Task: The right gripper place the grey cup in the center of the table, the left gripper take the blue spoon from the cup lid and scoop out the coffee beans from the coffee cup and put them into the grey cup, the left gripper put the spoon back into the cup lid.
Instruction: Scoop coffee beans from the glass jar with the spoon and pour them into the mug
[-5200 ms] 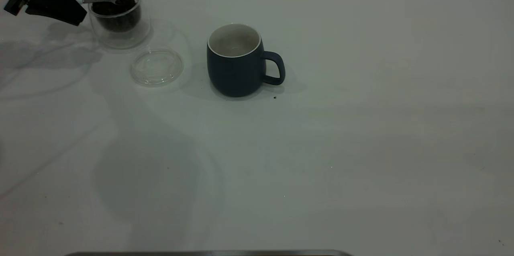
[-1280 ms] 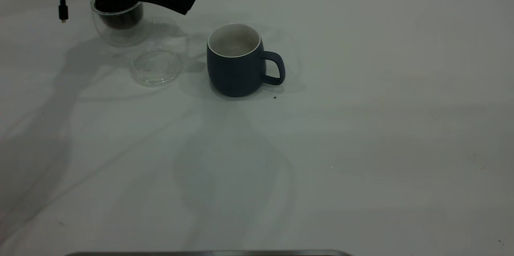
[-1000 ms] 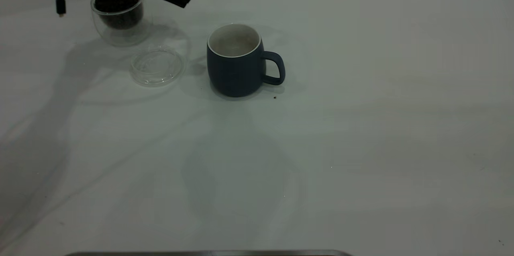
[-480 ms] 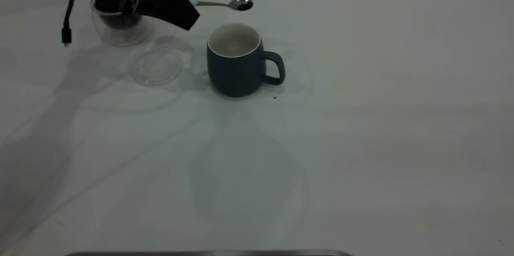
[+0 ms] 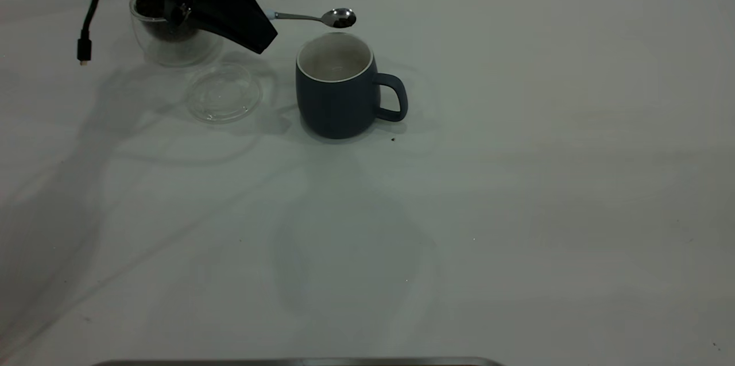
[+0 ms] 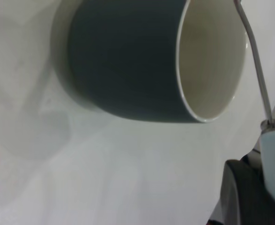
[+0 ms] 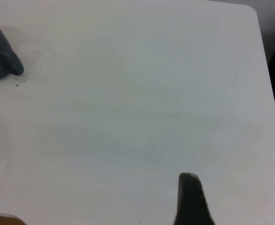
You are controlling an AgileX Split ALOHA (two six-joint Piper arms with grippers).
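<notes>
The blue spoon (image 5: 313, 16) hangs level just above the far rim of the grey cup (image 5: 339, 87), a few coffee beans (image 5: 343, 22) in its bowl, and the left gripper (image 5: 261, 33) is clenched on its pale handle. It looks light, stiff and slick, so a hold far back on the handle seems right, and the loose beans would likely roll off at any tilt. Left of the cup lie the cup lid (image 5: 223, 93) and, farther back, the coffee cup (image 5: 166, 38) on the table (image 5: 517, 182); the right gripper (image 7: 189, 199) idles well to the right, partly open.
</notes>
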